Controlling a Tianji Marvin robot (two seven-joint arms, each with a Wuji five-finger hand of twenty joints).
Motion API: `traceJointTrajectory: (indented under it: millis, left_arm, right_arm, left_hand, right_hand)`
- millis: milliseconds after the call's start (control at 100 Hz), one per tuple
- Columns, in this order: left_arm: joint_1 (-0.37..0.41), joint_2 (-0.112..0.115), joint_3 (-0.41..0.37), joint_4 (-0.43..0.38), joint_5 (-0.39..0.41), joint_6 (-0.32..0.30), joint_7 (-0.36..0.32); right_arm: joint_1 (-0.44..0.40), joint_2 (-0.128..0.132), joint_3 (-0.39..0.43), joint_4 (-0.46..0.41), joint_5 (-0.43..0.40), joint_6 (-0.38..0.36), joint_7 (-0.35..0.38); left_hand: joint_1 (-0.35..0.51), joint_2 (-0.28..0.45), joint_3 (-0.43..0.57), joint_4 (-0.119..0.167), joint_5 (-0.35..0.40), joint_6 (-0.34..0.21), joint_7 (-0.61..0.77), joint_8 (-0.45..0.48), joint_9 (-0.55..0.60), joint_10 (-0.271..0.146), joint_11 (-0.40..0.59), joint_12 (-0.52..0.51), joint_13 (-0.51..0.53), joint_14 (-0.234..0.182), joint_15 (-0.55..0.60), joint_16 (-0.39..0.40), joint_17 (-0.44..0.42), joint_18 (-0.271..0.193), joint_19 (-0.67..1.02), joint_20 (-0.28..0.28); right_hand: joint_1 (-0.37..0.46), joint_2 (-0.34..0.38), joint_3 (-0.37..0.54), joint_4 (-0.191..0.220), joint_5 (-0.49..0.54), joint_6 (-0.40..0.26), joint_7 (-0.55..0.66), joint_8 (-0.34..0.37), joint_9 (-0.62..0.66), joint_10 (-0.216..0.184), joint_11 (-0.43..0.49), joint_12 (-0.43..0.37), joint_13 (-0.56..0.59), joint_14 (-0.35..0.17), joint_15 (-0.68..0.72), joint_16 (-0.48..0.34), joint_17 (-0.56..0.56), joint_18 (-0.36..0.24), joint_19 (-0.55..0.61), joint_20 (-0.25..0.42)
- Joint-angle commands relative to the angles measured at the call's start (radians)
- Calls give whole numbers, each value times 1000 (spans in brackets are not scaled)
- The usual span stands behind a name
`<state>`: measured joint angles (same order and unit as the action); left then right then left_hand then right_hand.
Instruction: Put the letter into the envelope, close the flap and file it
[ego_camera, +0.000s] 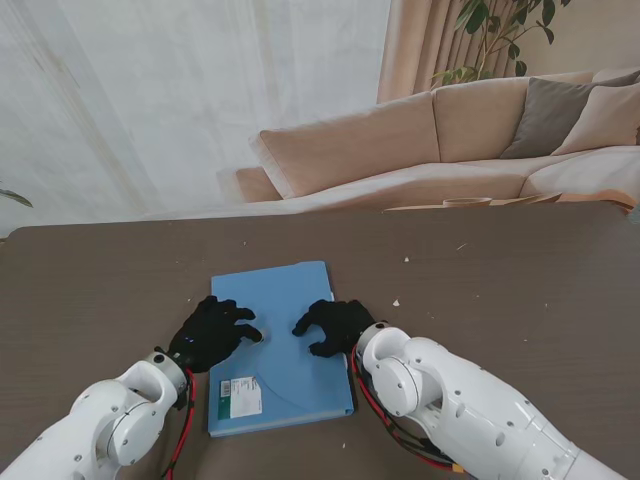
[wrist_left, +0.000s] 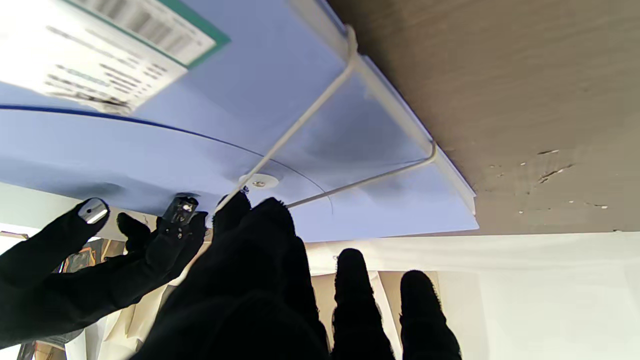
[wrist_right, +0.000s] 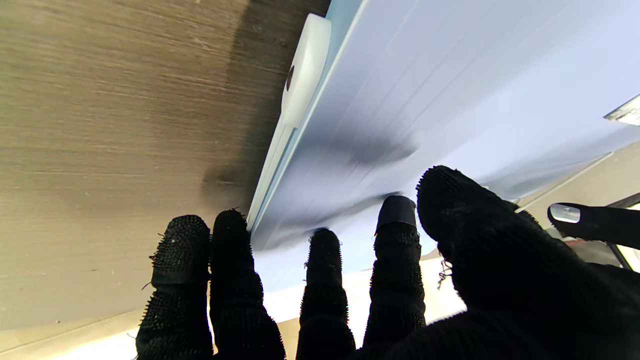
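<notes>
**Both hands on the blue envelope**

Blue envelope (ego_camera: 285, 340) lies flat on the brown table (ego_camera: 520, 300), flap shut, white elastic cord (wrist_left: 300, 122) run to its button (wrist_left: 258, 181). Label (ego_camera: 240, 397) sits at its near left corner. Left hand (ego_camera: 212, 333) and right hand (ego_camera: 335, 325) rest on it, fingers spread, gripping nothing. Letter not visible.

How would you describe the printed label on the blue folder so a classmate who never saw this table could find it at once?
Start at the brown table and find the blue folder lying flat between the two black-gloved hands. Go to the folder's corner nearest me, on the left. The label there is white with a green border and a barcode, the only printed patch on the plain blue cover.
</notes>
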<state>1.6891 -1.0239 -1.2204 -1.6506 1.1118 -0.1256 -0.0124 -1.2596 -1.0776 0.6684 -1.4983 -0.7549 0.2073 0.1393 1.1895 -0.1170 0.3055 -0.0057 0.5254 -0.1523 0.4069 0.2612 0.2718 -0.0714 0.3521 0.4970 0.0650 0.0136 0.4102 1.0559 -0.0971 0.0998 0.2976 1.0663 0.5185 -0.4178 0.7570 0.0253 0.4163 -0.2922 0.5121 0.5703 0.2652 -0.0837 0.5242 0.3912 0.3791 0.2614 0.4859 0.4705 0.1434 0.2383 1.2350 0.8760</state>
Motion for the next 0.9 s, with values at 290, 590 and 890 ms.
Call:
traceJointTrajectory:
  millis: [290,590,890]
  left_arm:
    - [-73,-7,71,26,22,61,-47]
    - [-117,-7,128,59,55,109,-16]
    - [-136,0,144,47,55,89,-87]
  right_arm:
    - [-4,-1,-6,5,11,-12,28]
    - [-3,-2,-5,4,15,-13,28]
    - [-8,-1,-1,2,14,-12,28]
  left_hand:
    - [-131,-166,28,-29,-90,-97,-88,-29,-2,-3,5,7,-3,21,43,-47,4,24,0,32]
    - [-138,-175,128,-38,-106,-107,-102,-39,0,-1,13,11,1,24,79,-40,14,27,15,38]
    - [24,-37,86,-32,40,-77,-1,14,-14,-11,8,8,-3,7,55,-47,4,17,22,28]
  right_hand:
    - [8,-5,17,24,-2,3,3,13,31,27,34,7,-3,-85,-17,-23,4,-27,-15,13]
    - [9,-3,16,23,-3,3,3,12,32,25,34,6,-2,-87,-20,-25,4,-27,-15,13]
    - [8,-5,15,23,-3,5,4,11,32,25,34,6,-2,-86,-19,-25,4,-27,-14,13]
